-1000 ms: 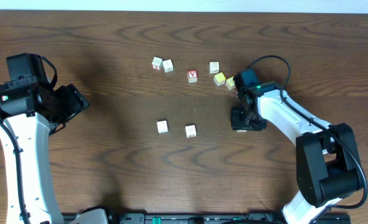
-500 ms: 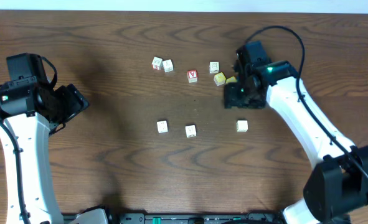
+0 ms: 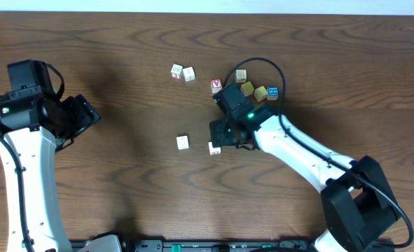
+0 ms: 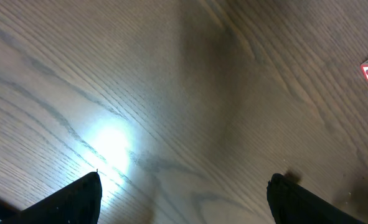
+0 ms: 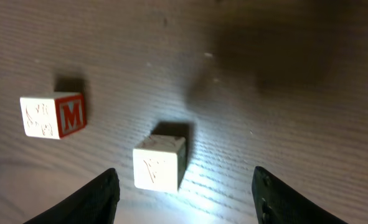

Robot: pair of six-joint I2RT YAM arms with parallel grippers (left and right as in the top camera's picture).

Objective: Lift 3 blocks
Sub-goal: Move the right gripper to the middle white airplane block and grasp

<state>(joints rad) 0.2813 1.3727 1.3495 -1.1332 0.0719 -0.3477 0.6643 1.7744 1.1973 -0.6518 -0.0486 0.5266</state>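
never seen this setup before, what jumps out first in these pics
The right gripper hangs over a cream block in the middle of the table, with its jaws open on either side and not touching it. A second cream block sits just to its left. A cluster of coloured and lettered cubes lies toward the far edge, and the left gripper is open over bare wood at the left.

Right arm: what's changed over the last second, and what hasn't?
The right gripper rose off a cream block at the right, swung back, then left; it is now open over the middle cream block. Its arm now hides the first one. Left gripper and left cream block unchanged.
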